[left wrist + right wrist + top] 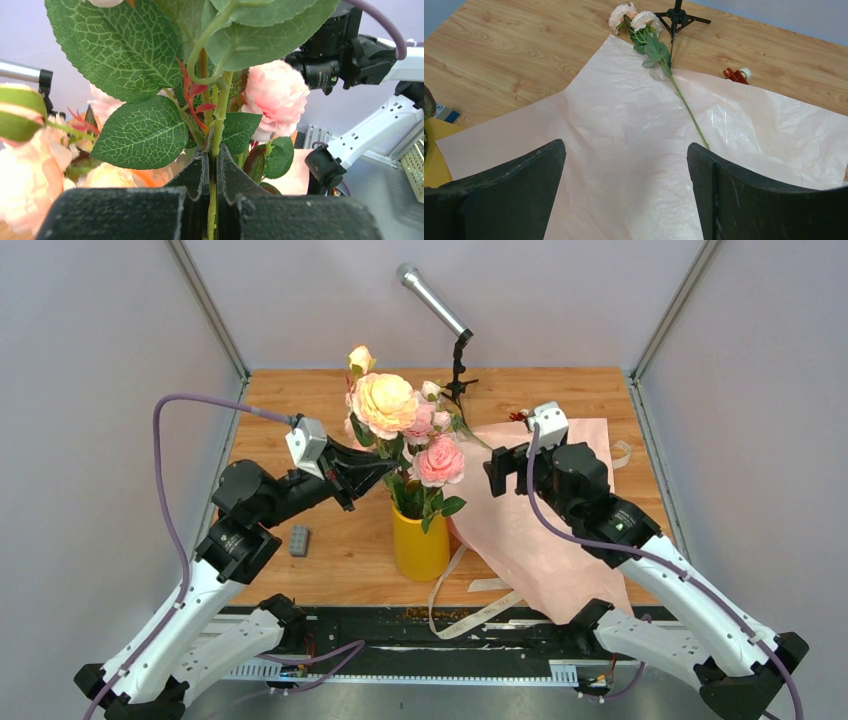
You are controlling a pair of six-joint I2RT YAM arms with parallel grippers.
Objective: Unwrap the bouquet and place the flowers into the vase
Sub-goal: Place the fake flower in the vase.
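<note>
Right fingers point(514, 190) fill the bottom of their own wrist view, spread wide with nothing between them, hanging over the paper point(614, 135) that lies flat on the surface point(499, 50).

One loose stem point(684, 100) lies on that paper, ahead of the fingers. Its cut end sits just beyond the tip of the finger on the right of that view. From there its long axis runs away and to the left, and the pale blooms end up beside the mic stand point(676, 17). The axis is skewed rather than square across the gap, so a grasp would likely need the wrist to turn and the fingers to come down over the bare lower part of the stem.

Left fingers point(195, 175) are closed on a green stalk among the flowers point(400, 420), which stand upright in the vase point(420, 540) near the middle of the surface.

The right arm is clearly the nearer one to the loose stem. The vase stands to its left, just off the paper's edge.
</note>
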